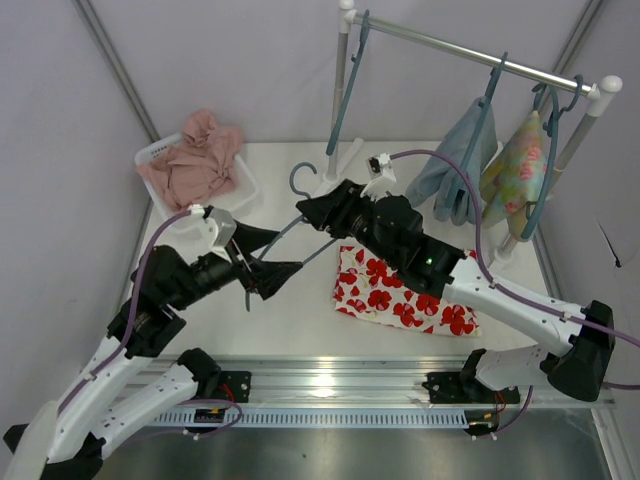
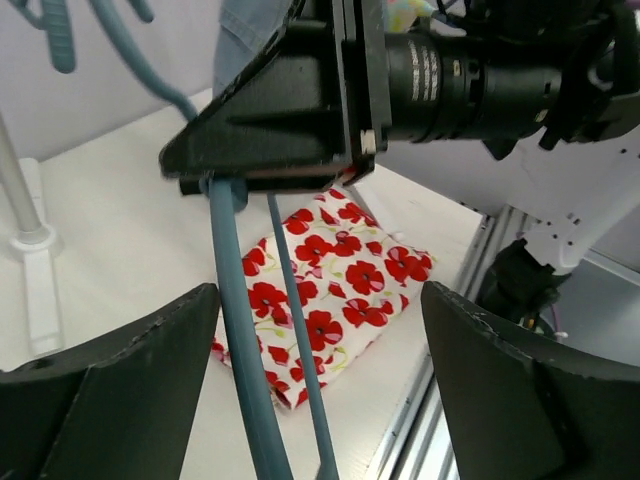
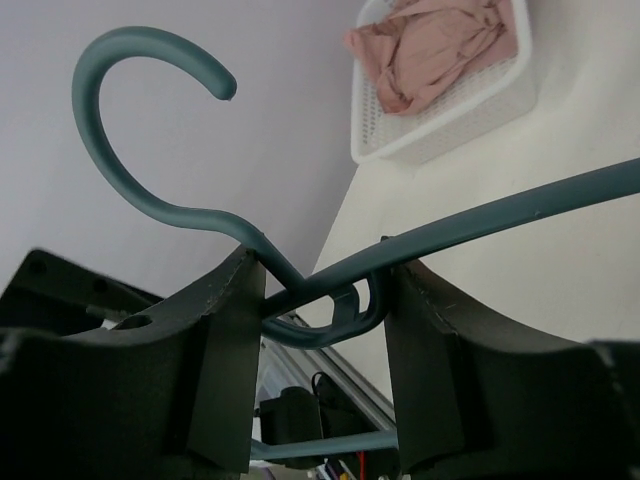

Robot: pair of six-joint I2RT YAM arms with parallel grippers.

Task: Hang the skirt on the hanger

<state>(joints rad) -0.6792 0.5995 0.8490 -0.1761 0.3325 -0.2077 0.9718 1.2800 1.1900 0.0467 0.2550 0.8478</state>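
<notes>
The right hand (image 1: 310, 207) pinches the teal hanger (image 2: 238, 330) by its neck, presumably steadying it, while the left hand (image 1: 280, 253) (spread wide around its arms) holds nothing and the skirt (image 1: 400, 292) waits on the worktop (image 1: 290, 320) at four o'clock.

White table (image 1: 300, 315): skirt (image 1: 385, 295) lies flat at R, basket (image 1: 150, 154) w/ pink cloth (image 1: 195, 160) back L.

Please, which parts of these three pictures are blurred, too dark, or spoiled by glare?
Top view: the light is even and the scene sharp, with a bright glare on the metal rail at the near edge. Left wrist view: the skirt is sharp, but the dark fingers close to the lens are soft and show little detail. Right wrist view: the hanger is clear, while the basket behind looks slightly soft.
</notes>
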